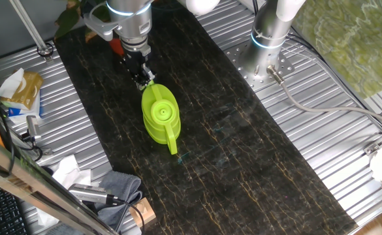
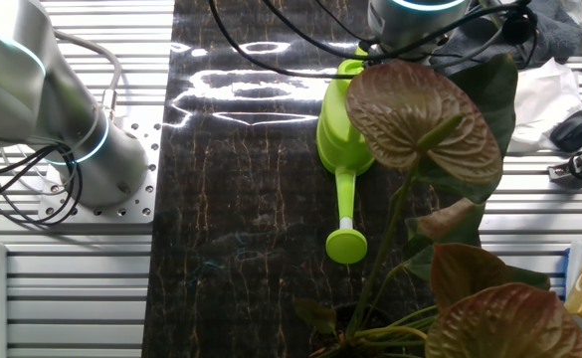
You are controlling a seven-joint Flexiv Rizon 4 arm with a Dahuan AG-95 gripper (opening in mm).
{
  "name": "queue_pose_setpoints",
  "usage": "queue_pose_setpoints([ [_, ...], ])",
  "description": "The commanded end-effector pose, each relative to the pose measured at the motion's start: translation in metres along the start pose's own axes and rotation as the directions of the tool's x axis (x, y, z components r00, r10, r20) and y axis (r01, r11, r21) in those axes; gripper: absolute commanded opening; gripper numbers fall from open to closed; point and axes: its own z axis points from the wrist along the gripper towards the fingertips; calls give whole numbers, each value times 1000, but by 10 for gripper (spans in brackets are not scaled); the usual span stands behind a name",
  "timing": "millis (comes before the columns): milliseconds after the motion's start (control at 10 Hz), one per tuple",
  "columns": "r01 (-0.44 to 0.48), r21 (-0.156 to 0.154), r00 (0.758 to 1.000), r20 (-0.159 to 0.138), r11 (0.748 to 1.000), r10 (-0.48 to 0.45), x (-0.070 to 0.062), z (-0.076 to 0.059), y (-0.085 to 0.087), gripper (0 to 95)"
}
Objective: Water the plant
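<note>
The lime-green watering can [image 1: 160,114] stands on the dark mat [image 1: 243,163] with its spout [image 1: 172,145] pointing to the far edge. My gripper [image 1: 143,76] is down at the can's far end, with its dark fingers by the spout. The gap between the fingers does not show. The plant [image 1: 70,16] is at the far left corner, its orange-red pot [image 1: 115,46] partly hidden behind my gripper. In the other fixed view the plant's broad leaves [image 2: 420,114] fill the foreground and hide part of the can [image 2: 338,124] and most of my gripper [image 2: 410,20].
The arm's base [image 1: 269,39] is bolted to the ribbed metal table at the right. Crumpled paper and a box [image 1: 17,91], a grey cloth [image 1: 115,189] and tools lie along the left side. A cable [image 1: 321,108] runs from the base.
</note>
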Motion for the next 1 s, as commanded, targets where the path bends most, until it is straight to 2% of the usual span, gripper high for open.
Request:
queue_pose_setpoints([
  [100,0,2,1000,-1,1000,0,-1,-1,0,0],
  [1000,10,1,1000,-8,1000,-10,-6,-3,1,0],
])
